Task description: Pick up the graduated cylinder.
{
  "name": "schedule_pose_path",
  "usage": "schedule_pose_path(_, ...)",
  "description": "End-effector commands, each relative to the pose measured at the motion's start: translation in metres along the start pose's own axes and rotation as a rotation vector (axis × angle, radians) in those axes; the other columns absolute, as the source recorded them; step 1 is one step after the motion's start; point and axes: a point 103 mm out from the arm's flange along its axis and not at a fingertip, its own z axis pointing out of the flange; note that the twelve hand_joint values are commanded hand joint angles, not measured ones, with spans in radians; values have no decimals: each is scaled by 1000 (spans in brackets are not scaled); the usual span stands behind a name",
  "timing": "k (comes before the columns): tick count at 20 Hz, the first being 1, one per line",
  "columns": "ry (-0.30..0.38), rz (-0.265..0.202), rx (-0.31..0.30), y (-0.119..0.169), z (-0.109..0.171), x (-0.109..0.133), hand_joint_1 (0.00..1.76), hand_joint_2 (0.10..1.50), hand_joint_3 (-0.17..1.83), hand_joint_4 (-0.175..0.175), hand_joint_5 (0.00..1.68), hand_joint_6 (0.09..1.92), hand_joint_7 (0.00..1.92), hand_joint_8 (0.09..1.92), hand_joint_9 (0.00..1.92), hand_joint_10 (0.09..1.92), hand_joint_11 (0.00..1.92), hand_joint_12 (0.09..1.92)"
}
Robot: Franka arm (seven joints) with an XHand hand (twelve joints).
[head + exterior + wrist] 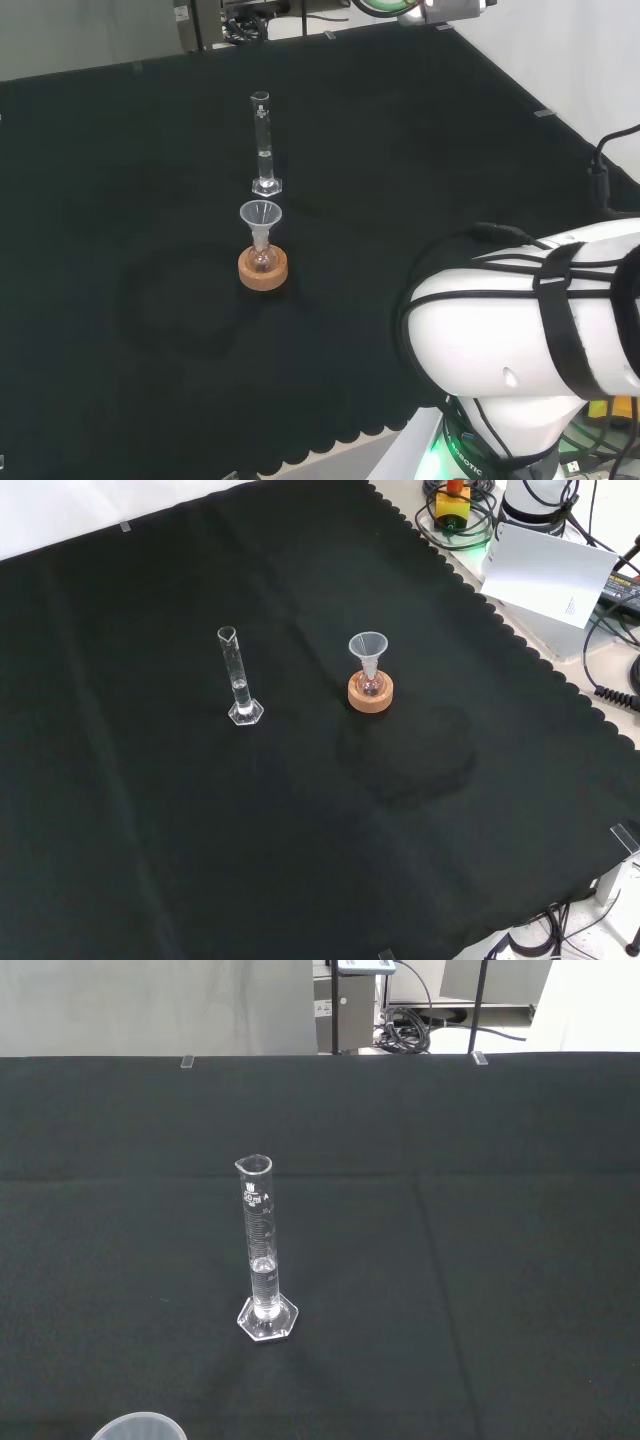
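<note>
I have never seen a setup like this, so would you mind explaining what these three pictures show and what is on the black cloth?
These are three camera views of one moment at a robot's workbench. The big white shape at the right of the head view is the robot arm's own link, seen from behind its base. The front view looks down on the same black cloth from another side. The wrist view comes from a camera mounted near the robot hand, looking ahead.

Two things stand on the cloth, apart from each other: a tall, upright glass graduated cylinder on a six-sided foot, and a small flask sitting in a cork ring with a funnel in its neck. Nothing is held yet; the cylinder stands untouched.
</note>
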Motion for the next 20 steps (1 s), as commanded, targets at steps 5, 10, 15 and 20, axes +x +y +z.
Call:
schedule_pose_path(5, -1, 1, -8, 1, 0, 2, 107, 1388, 4, -9, 258, 87, 0, 434, 444, 87, 165, 1335)
schedule_pose_path(10, -3, 14, 1, 3, 3, 0, 104, 1392, 6, -8, 260, 87, 0, 431, 444, 87, 162, 1337)
schedule_pose_path(15, -6, 33, 5, 8, 13, -4, 108, 1390, 5, -9, 263, 87, 0, 433, 446, 87, 162, 1339)
schedule_pose_path(20, -5, 50, 10, 19, 33, -11, 113, 1389, 5, -10, 266, 87, 0, 436, 450, 87, 161, 1341)
